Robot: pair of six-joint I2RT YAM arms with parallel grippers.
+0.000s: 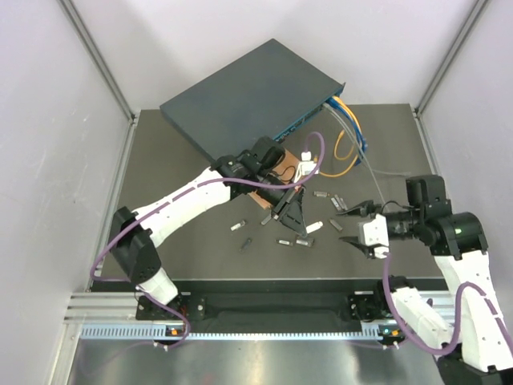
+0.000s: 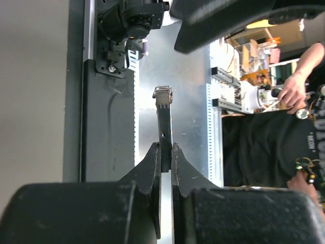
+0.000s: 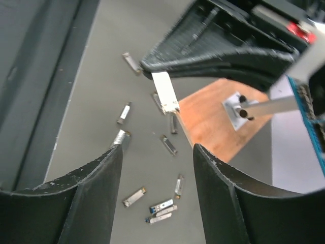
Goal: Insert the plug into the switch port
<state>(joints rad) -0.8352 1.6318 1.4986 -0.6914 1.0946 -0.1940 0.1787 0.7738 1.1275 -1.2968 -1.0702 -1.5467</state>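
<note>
Left wrist view: plug (image 2: 164,119) clamped in the left claw (image 2: 165,147), thin and dark, standing straight out past the fingertips, metal latch end farthest from the claw. From the right wrist, plug (image 3: 165,92) seen as a pale sliver poking from the tip of that claw, lifted off the mat (image 3: 101,76), dead ahead of the right claw (image 3: 156,152). Right claw jaws spread wide, nothing between them, well short of the plug. From above: left claw (image 1: 290,215) pointed toward the near edge of the mat, right claw (image 1: 342,228) just to its right and facing it. Switch (image 1: 240,100) behind the left claw's wrist, at the far edge of the mat, lying askew to the mat's edges, blue socket face turned toward the right claw's side. Orange and blue cables (image 1: 355,132) running out of that face, beyond the right claw. Brown wooden square (image 1: 288,168) between switch and left claw, partly under the wrist. Spare modules (image 1: 303,241) scattered flat on the dark mat, below the left claw and ahead of the right claw.
</note>
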